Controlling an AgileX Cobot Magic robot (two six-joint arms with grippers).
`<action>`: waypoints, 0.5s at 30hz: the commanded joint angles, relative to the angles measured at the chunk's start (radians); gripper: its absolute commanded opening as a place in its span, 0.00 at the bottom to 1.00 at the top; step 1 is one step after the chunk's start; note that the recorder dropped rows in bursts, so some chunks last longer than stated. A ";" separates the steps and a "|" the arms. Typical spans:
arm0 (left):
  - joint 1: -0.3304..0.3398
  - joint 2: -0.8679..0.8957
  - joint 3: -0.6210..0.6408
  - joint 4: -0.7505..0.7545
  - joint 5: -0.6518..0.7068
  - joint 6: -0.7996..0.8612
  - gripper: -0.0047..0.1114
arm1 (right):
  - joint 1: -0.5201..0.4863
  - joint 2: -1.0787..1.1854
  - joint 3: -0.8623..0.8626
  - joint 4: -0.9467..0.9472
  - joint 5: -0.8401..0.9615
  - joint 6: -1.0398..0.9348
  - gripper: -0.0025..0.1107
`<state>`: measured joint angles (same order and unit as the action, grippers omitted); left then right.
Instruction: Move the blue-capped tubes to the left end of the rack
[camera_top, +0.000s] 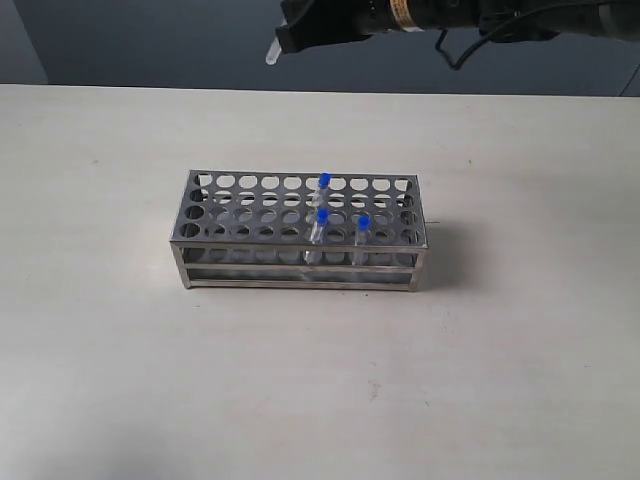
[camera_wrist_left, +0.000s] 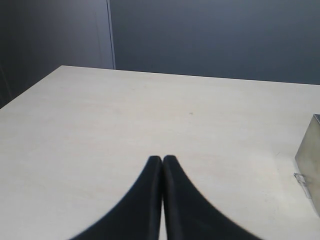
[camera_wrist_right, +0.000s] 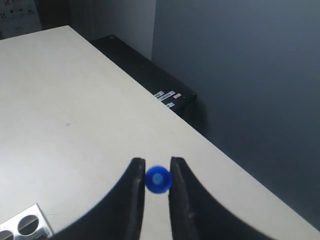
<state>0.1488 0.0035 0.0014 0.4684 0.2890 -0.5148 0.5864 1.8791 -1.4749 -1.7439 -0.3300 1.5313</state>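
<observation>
The rack is seen standing on the pale desk near the middle of the exterior view, its long side turned toward the camera. Three blue-capped tubes are lodged in its right half. One tube is set toward the far rows and leans a little; a second is placed just in front of it; a third tube is placed to the right of the second, toward the near rows. The exact holes cannot be told.

The fourth blue-capped tube is pinched at its cap between the two fingers of the right pincer. In the exterior view this pincer is seen raised at the top of the picture, well apart from the rack, and the tube's clear tip is shown sticking out of it, slanted down and to the left. In the right wrist view the desk and one corner of the rack's pierced top plate are seen beneath, and a dark cabinet is seen along the desk's far edge.

The left pincer is shown with its fingers pressed together and nothing between them, over bare desk; one end of the rack is caught at the edge of its wrist view.
</observation>
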 joint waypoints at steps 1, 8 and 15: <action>-0.003 -0.004 -0.001 0.003 0.002 -0.002 0.05 | -0.021 0.001 -0.007 -0.001 -0.067 -0.008 0.01; -0.003 -0.004 -0.001 0.003 0.002 -0.002 0.05 | -0.004 0.001 -0.007 -0.001 -0.320 -0.145 0.01; -0.003 -0.004 -0.001 0.003 0.002 -0.002 0.05 | 0.011 0.001 -0.007 -0.001 -0.553 -0.239 0.01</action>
<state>0.1488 0.0035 0.0014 0.4684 0.2890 -0.5148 0.5917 1.8791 -1.4749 -1.7453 -0.8062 1.3185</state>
